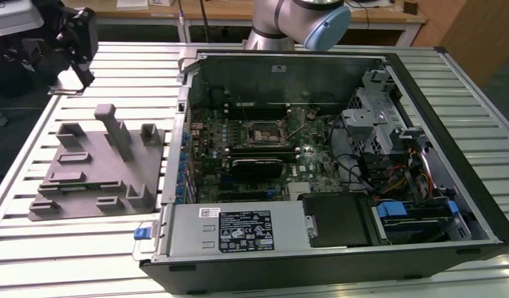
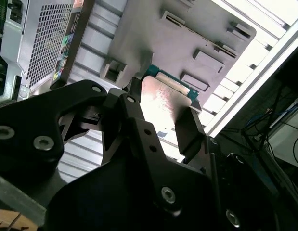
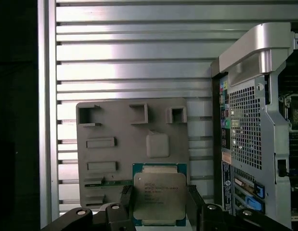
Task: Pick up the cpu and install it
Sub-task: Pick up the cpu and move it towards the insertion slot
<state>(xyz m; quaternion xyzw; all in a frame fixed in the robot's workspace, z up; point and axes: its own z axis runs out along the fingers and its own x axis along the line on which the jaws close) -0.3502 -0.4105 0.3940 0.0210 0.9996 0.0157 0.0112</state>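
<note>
The cpu [image 3: 158, 198], a flat square chip with a pale silver top and a green rim, sits between my gripper's two black fingers in both wrist views. My gripper [image 3: 159, 204] is shut on it by two opposite edges, holding it in the air well above the grey fixture block [image 3: 132, 144]. The second wrist view shows the cpu's shiny top [image 2: 163, 98] held by the gripper [image 2: 161, 113]. In the exterior view my gripper [image 1: 81, 65] hangs at the far left, beyond the fixture block [image 1: 97, 167]. The motherboard socket [image 1: 263, 131] lies open inside the computer case.
The open computer case [image 1: 453, 105] lies on the slatted metal table [image 1: 89, 248], at the exterior view's right of the fixture block. Its rear panel [image 3: 250, 134] is close to the block. Cables, a drive cage [image 1: 378, 112] and a power supply [image 1: 238, 230] crowd the case.
</note>
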